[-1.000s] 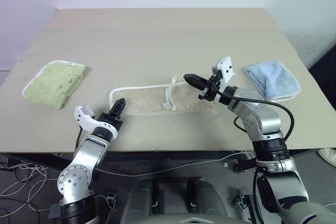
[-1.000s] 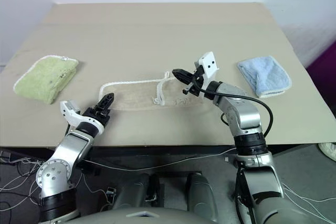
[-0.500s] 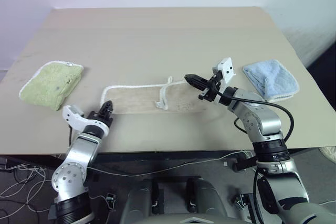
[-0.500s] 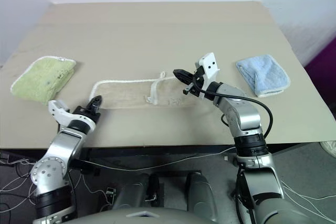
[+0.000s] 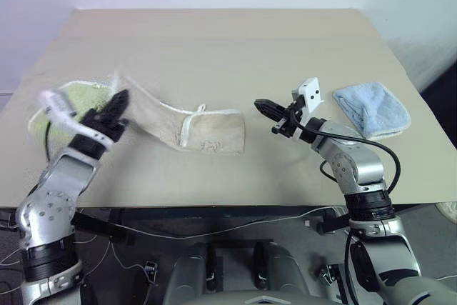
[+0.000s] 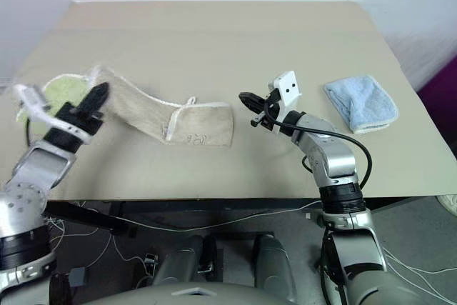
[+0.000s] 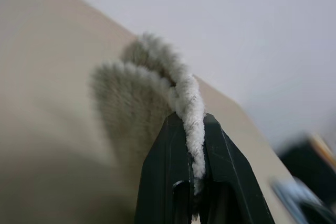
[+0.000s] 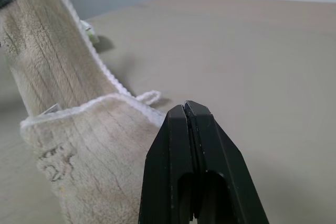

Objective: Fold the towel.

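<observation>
Tan table [image 5: 228, 48] against a pale wall, with 3 cloths on it as I read across.

Far left of the frame, mid-height: green towel [image 5: 77, 94], mostly hidden behind my left arm. Left gripper [image 5: 120, 99] sits just in front of it, raised off the table, its fingers [image 7: 168, 150] clamped on the white corded edge of the towel [image 5: 214, 133]. The left wrist view shows the cord pinched between the 2 black fingers, with beige pile bunched behind.

The towel runs from that lifted end, upper left of center, sloping down to the right. Its right part lies flat on the table, center of the frame, doubled over with a white-edged fold and a small dark mark [image 8: 52, 161] on the top layer. A small loop [image 8: 148, 97] pokes out at the fold edge.

Right of center: right gripper [image 5: 261, 106], jaws pressed together with nothing between them, hanging just past the towel's right end, not touching it.

Far right, mid-height: blue towel [image 5: 371, 108], folded, well apart from the rest.
</observation>
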Robot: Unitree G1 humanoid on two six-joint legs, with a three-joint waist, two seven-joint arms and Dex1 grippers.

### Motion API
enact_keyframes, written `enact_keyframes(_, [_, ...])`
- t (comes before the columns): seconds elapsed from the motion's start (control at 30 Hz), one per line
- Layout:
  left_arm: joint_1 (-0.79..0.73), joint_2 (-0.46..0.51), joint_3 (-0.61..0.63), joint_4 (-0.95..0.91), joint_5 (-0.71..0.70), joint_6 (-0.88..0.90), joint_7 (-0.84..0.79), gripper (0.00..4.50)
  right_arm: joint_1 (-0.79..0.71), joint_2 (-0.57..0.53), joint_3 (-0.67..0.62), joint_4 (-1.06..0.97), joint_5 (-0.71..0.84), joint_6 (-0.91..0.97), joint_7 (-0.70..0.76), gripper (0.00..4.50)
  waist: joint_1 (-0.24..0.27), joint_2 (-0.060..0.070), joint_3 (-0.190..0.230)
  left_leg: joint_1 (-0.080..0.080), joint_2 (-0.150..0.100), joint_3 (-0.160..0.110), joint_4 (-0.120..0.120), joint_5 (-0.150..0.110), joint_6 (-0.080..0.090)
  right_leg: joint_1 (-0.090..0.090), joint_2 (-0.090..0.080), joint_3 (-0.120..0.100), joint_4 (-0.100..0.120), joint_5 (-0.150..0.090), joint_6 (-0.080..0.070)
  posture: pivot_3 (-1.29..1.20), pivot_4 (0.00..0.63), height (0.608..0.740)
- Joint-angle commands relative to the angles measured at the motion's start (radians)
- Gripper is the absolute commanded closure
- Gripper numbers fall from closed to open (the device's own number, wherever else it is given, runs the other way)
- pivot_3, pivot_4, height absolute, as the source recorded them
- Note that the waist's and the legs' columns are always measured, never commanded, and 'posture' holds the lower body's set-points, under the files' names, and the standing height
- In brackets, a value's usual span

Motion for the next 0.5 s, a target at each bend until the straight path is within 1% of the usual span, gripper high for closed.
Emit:
enact_keyframes(0.03, [-0.064, 0.015, -0.125, -0.079, 0.075, 0.023, -0.108, 4.46, 0.001, 0.004, -0.026, -0.034, -0.002, -0.023, -0.015, 4.5, -0.001, 0.0, 0.0, 0.0, 0.0, 0.0, 0.0, 0.0, -0.001, 0.0, 0.0, 0.0, 0.0, 0.0, 0.0, 0.0, 0.15, 0.74])
enact_keyframes(0.1, [-0.102, 0.008, -0.213, -0.093, 0.146, 0.025, -0.148, 4.46, 0.007, 0.006, -0.029, -0.035, -0.004, -0.024, -0.024, 4.5, -0.001, 0.0, 0.0, 0.0, 0.0, 0.0, 0.0, 0.002, -0.003, 0.0, 0.001, 0.0, 0.0, 0.0, 0.001, 0.0, 0.15, 0.74])
enact_keyframes(0.17, [-0.143, 0.006, -0.321, -0.079, 0.246, 0.032, -0.18, 4.46, 0.018, 0.009, -0.031, -0.044, -0.004, -0.025, -0.032, 4.5, -0.001, 0.0, 0.0, 0.0, 0.0, 0.0, 0.0, 0.003, -0.001, 0.0, 0.002, 0.0, 0.0, 0.0, 0.001, 0.0, 0.15, 0.74])
enact_keyframes(0.27, [-0.168, -0.004, -0.396, -0.058, 0.33, 0.035, -0.211, 4.46, 0.028, 0.01, -0.032, -0.055, -0.004, -0.025, -0.038, 4.5, -0.002, 0.0, 0.0, 0.0, 0.0, 0.001, 0.0, 0.004, 0.0, 0.0, 0.002, 0.0, 0.0, 0.0, 0.001, 0.0, 0.15, 0.74])
enact_keyframes(0.37, [-0.185, 0.022, -0.531, 0.008, 0.494, 0.061, -0.236, 4.46, 0.042, 0.009, -0.041, -0.071, -0.002, -0.024, -0.052, 4.5, -0.001, 0.001, 0.0, 0.0, 0.001, 0.001, 0.0, 0.004, 0.0, -0.001, 0.003, 0.0, 0.001, 0.0, 0.001, 0.0, 0.15, 0.74])
enact_keyframes(0.4, [-0.188, 0.026, -0.557, 0.031, 0.536, 0.066, -0.235, 4.46, 0.045, 0.009, -0.042, -0.075, -0.002, -0.024, -0.055, 4.5, -0.001, 0.001, 0.0, 0.0, 0.001, 0.0, 0.0, 0.004, 0.0, -0.001, 0.003, 0.0, 0.001, 0.0, 0.001, 0.0, 0.15, 0.74])
enact_keyframes(0.5, [-0.189, 0.019, -0.574, 0.071, 0.61, 0.066, -0.237, 4.46, 0.053, 0.006, -0.045, -0.084, -0.001, -0.022, -0.057, 4.5, -0.001, 0.0, 0.001, -0.001, 0.001, 0.0, 0.0, 0.004, 0.0, -0.001, 0.003, 0.0, 0.001, 0.0, 0.001, 0.0, 0.15, 0.74])
